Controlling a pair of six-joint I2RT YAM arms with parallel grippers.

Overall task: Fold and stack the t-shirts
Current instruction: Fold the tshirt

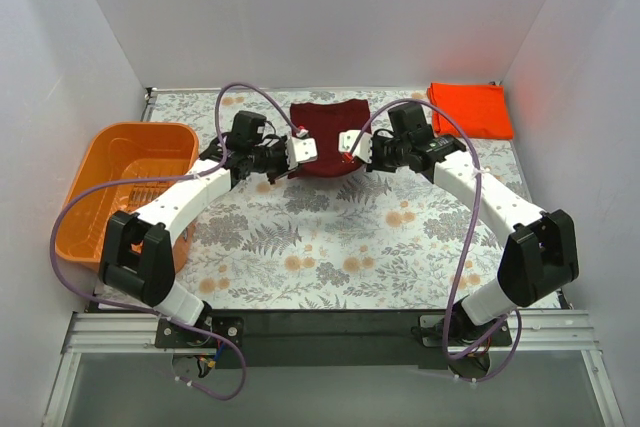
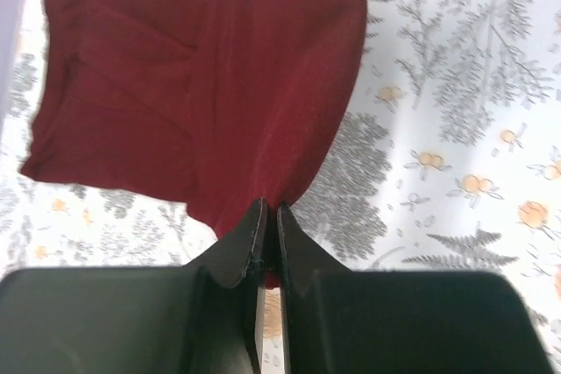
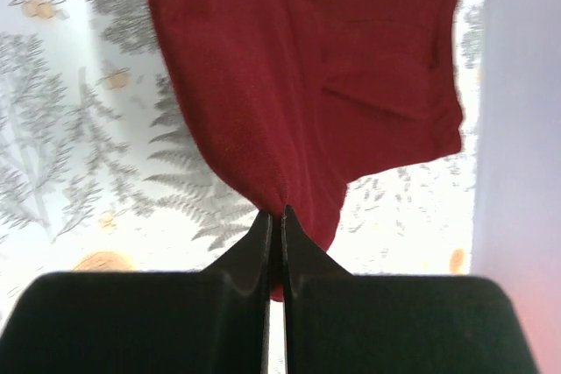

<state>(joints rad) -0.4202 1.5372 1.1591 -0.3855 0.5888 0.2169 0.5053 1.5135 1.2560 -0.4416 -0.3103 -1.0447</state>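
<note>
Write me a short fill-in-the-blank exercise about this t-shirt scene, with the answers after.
The maroon t-shirt is pinched by the left gripper and right gripper, both with jaws ____.
The folded orange-red t-shirt lies at the far ____ corner of the table.
The orange basket stands at its ____ edge.
Missing words: shut; right; left.

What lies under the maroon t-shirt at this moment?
Only the floral tablecloth shows around the maroon t-shirt, whose near edge is pinched by the left end effector and right end effector. Whatever lies beneath its spread part is covered by the cloth.
</note>
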